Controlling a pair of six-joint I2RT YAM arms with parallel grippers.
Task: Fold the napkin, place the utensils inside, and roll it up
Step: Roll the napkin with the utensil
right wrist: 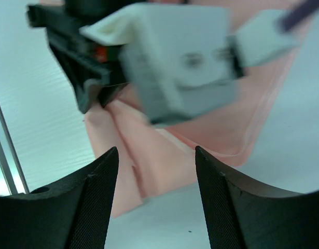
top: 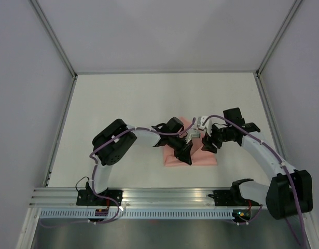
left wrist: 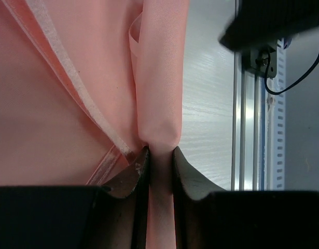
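- The napkin (top: 206,156) lies folded on the counter (top: 123,104), a little toward 6 o'clock of centre, partly hidden under both arms.
- Its widest edge sits at 6 o'clock and runs 9 to 3; the cloth narrows toward 12. The arms hide its middle, so I cannot tell its long axis.
- The left end effector (left wrist: 160,171) is clamped on a raised fold that runs straight away from its fingers.
- The right end effector (right wrist: 156,155) hangs agape at 1 to 2 o'clock of the left, holding nothing.
- Likely risks: the thin fold slipping free under a pull, the spread jaws snagging a loose layer, or the two close end effectors colliding.
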